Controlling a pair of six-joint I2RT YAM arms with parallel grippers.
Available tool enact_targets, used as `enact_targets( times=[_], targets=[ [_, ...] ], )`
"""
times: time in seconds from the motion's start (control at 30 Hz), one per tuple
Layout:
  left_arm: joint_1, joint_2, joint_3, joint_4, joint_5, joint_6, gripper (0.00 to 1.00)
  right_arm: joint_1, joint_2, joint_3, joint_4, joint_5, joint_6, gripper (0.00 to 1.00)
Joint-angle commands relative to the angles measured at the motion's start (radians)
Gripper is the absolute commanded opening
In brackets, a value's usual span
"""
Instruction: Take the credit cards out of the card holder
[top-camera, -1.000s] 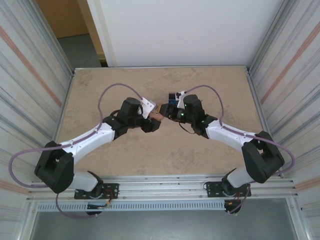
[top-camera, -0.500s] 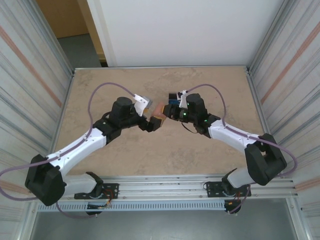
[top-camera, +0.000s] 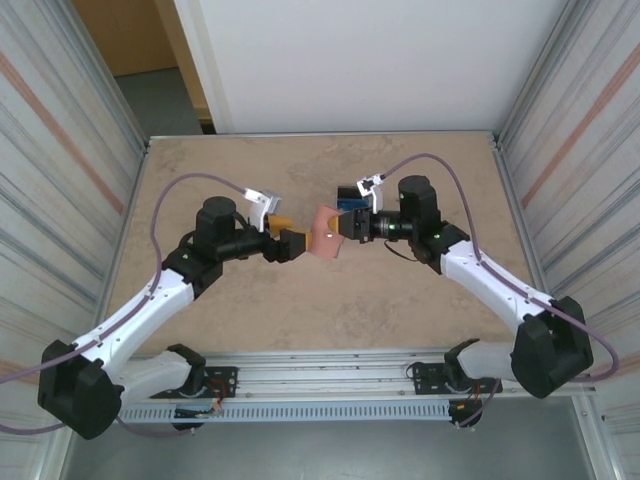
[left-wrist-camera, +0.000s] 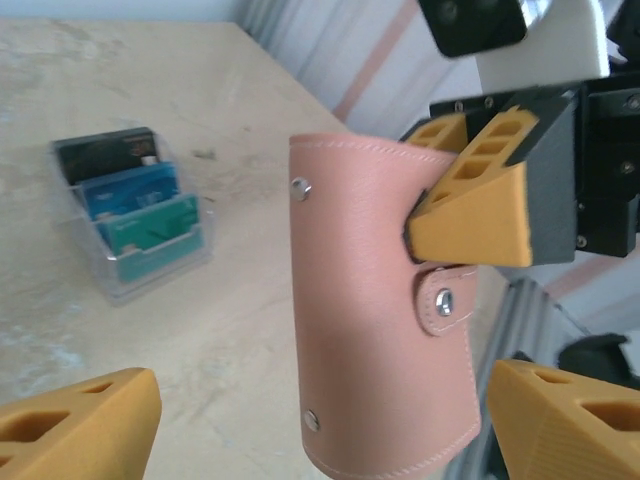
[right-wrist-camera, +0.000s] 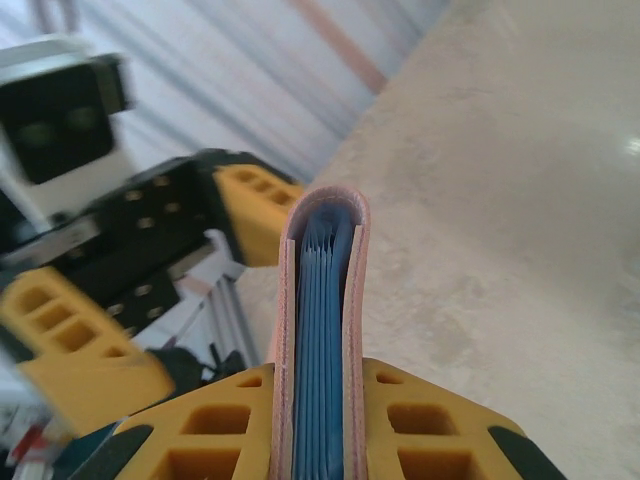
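The salmon card holder (top-camera: 324, 238) is folded shut and held off the table, with my right gripper (top-camera: 340, 226) shut on it. In the right wrist view its edge (right-wrist-camera: 322, 300) faces me, blue-grey pockets pressed between the yellow fingers (right-wrist-camera: 430, 430). In the left wrist view the card holder (left-wrist-camera: 380, 320) stands upright, its snap tab by the right gripper's fingers (left-wrist-camera: 470, 215). My left gripper (top-camera: 288, 240) is open just left of it, touching nothing. Black, blue and teal credit cards (left-wrist-camera: 135, 205) stand in a clear tiered stand on the table.
The clear stand (top-camera: 352, 192) sits just behind the right gripper near mid-table. Corrugated metal walls close in the left and right sides, and a white wall stands at the back. Bare beige tabletop (top-camera: 300, 310) stretches in front of both grippers.
My left gripper has opened, let go of the card holder and moved up. The right gripper has closed tighter on the card holder and carried it slightly right.
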Motion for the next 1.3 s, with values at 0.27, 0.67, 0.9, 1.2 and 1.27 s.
enact_targets(
  times=[0.27, 0.67, 0.9, 1.2, 1.27],
  targets=[
    [-0.009, -0.012, -0.056, 0.218, 0.313, -0.053, 0.72, -0.006, -0.051, 0.061, 0.047, -0.241, -0.068, 0.09],
    [-0.056, -0.007, -0.071, 0.235, 0.376, -0.002, 0.49, 0.024, 0.011, 0.092, 0.173, -0.3, 0.01, 0.09],
    [-0.063, -0.005, -0.076, 0.218, 0.368, 0.025, 0.25, 0.029, 0.015, 0.101, 0.153, -0.273, -0.003, 0.15],
    [-0.076, 0.0, -0.077, 0.259, 0.252, -0.007, 0.0, 0.049, -0.017, 0.112, -0.012, -0.095, -0.062, 0.41],
    [-0.079, 0.0, -0.084, 0.281, 0.23, -0.025, 0.0, 0.052, -0.029, 0.11, -0.033, -0.045, -0.068, 0.41]
  ],
)
